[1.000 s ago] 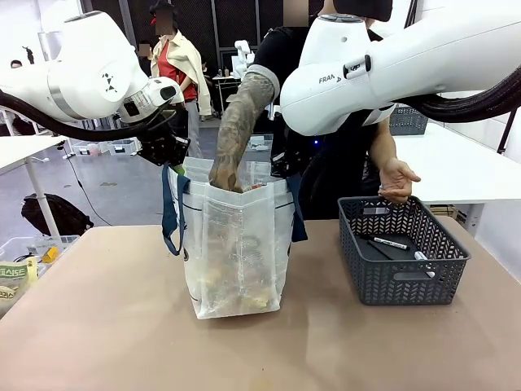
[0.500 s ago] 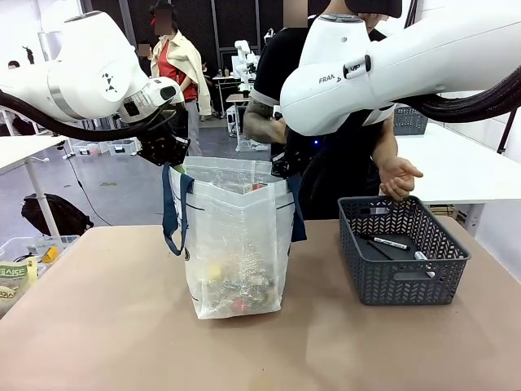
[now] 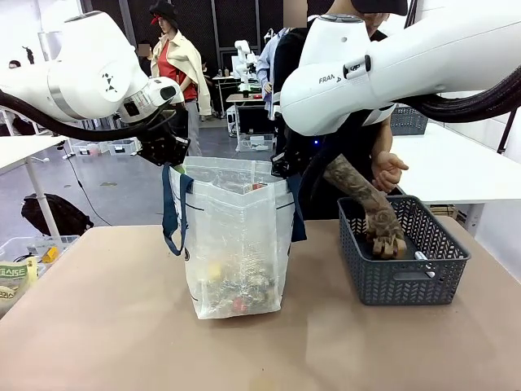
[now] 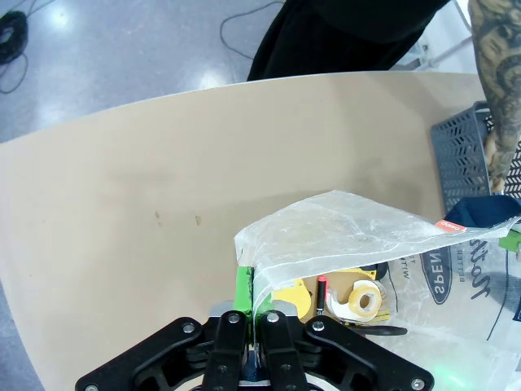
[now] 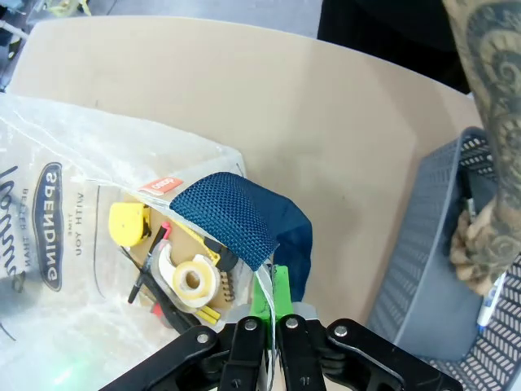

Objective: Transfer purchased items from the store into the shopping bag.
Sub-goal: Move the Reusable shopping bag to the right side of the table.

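Translucent white shopping bag (image 3: 236,244) stands between my grippers. The left gripper (image 4: 252,287) is pinched tight on the bag's rim and the right gripper (image 5: 271,296) is clamped on the opposite rim, beside the navy handle (image 5: 236,216). At the bag's bottom: tape roll (image 5: 193,281), yellow piece (image 5: 129,224). The grey basket (image 3: 404,285) sits right of the bag, with the person's hand (image 3: 384,234) inside it.

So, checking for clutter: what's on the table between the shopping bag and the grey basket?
Nothing; in the front view, the table between shopping bag and basket is bare.
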`<state>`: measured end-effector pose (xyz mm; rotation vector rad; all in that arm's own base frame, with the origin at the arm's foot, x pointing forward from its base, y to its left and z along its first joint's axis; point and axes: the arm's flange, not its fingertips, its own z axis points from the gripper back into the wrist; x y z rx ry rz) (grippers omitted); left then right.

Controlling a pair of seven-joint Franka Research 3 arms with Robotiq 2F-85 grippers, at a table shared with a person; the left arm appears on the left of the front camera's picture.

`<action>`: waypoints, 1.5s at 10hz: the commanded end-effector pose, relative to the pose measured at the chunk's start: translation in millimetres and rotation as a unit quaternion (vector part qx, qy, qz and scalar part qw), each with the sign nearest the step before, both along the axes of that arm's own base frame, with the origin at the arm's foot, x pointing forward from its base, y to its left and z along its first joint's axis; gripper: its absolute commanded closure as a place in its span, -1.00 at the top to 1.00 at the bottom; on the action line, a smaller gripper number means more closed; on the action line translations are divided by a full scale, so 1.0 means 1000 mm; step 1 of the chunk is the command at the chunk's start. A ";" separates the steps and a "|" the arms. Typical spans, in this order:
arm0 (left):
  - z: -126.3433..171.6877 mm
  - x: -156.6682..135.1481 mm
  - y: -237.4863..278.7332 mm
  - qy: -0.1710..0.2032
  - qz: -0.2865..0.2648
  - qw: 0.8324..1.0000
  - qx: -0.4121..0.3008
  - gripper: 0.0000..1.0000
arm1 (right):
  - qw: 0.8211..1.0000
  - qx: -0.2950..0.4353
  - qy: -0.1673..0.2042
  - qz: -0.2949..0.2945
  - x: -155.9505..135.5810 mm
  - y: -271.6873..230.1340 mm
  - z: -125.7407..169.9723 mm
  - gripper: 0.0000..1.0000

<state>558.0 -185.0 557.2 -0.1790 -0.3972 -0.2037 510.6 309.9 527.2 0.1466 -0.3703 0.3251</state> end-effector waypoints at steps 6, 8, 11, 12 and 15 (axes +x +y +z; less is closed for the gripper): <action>0.004 -0.001 0.004 0.000 0.005 1.000 0.000 -1.00 | 1.000 0.004 -0.001 -0.004 0.000 -0.003 0.001 -1.00; 0.004 -0.001 0.004 0.000 0.005 1.000 0.000 -1.00 | 1.000 0.004 -0.001 -0.004 0.000 -0.003 0.001 -1.00; 0.004 -0.001 0.004 0.000 0.005 1.000 0.000 -1.00 | 1.000 0.004 -0.001 -0.004 0.000 -0.003 0.001 -1.00; 0.004 -0.001 0.004 0.000 0.005 1.000 0.000 -1.00 | 1.000 0.004 -0.001 -0.004 0.000 -0.003 0.001 -1.00; 0.004 -0.001 0.004 0.000 0.005 1.000 0.000 -1.00 | 1.000 0.004 -0.001 -0.004 0.000 -0.003 0.001 -1.00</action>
